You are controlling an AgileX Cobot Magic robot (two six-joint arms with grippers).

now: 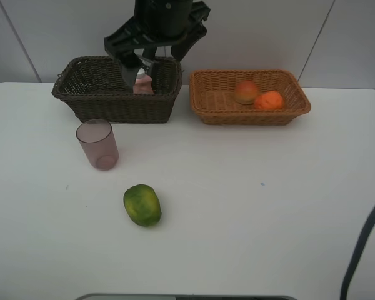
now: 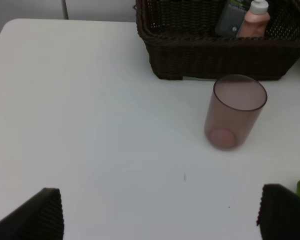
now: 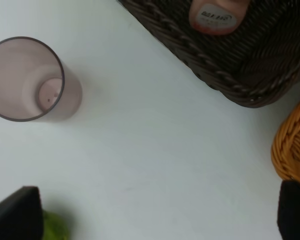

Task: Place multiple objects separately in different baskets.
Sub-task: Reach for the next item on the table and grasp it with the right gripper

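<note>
The dark brown basket (image 1: 112,103) holds the pink bottle (image 1: 142,85) and the dark grey bottle (image 2: 230,20); the pink bottle also shows in the left wrist view (image 2: 252,25). The orange-tan basket (image 1: 215,106) holds the peach-like fruit (image 1: 245,92) and the orange (image 1: 269,100). The mauve cup (image 1: 98,144) stands upright on the table, and the green fruit (image 1: 142,205) lies in front of it. My right gripper (image 1: 139,62) hangs open and empty high over the dark basket. My left gripper (image 2: 160,215) is open and empty, high and in front of the cup (image 2: 235,112); it is out of the exterior view.
The white table (image 1: 269,200) ends at a rounded left corner (image 2: 5,30). A black cable (image 1: 362,244) curves up at the front right. The two baskets stand side by side at the back, a small gap between them.
</note>
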